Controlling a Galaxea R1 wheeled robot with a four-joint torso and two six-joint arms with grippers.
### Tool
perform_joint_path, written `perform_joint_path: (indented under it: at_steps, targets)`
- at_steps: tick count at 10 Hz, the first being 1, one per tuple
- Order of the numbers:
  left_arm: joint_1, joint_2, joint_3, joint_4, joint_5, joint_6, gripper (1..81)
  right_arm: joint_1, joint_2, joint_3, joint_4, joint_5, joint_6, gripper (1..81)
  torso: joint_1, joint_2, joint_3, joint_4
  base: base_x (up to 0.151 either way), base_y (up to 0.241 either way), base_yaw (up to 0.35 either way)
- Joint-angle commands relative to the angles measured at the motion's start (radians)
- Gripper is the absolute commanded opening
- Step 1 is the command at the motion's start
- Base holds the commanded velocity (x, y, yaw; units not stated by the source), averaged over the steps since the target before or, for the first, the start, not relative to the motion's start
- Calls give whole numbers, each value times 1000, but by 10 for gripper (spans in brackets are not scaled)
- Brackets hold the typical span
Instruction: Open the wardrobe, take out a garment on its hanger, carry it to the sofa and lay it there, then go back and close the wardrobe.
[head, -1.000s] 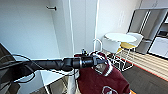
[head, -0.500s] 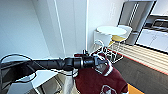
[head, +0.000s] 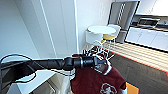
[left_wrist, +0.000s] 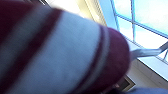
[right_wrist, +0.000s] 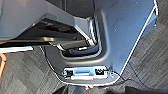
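Observation:
The garment, maroon with a white emblem and white-trimmed collar, hangs below my left gripper in the head view. The left arm reaches in from the left, and its gripper is shut at the jacket's neck on the hanger, whose thin white wire is hard to separate from the chair legs behind. The jacket's striped collar lies right against the left wrist camera, with a thin white bar beside it. Tall white panels at the left may be the wardrobe. The right wrist view looks at my own grey base.
A round white table with white chairs, one with a yellow seat, stands ahead. Behind are a steel fridge and white kitchen counters. Dark floor spreads to the right, with an orange patch.
The whole head picture has slid left, so the camera has turned right. My left arm holds the jacket in the same place relative to me.

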Motion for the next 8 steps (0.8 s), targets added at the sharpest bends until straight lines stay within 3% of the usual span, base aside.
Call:
perform_joint_path:
  at_steps: [1,6,8]
  targets:
    - [-182,-7,34,16,-87,9,10,-2,1,8,-9,-54,-1,811,0,0,0,0,0,0,-268]
    - [-179,1,35,26,-84,11,10,-2,1,6,-3,-46,-1,811,0,0,0,0,0,0,-271]
    - [-176,13,-9,26,-50,9,10,1,1,9,-5,-46,-1,811,0,0,0,0,0,0,-277]
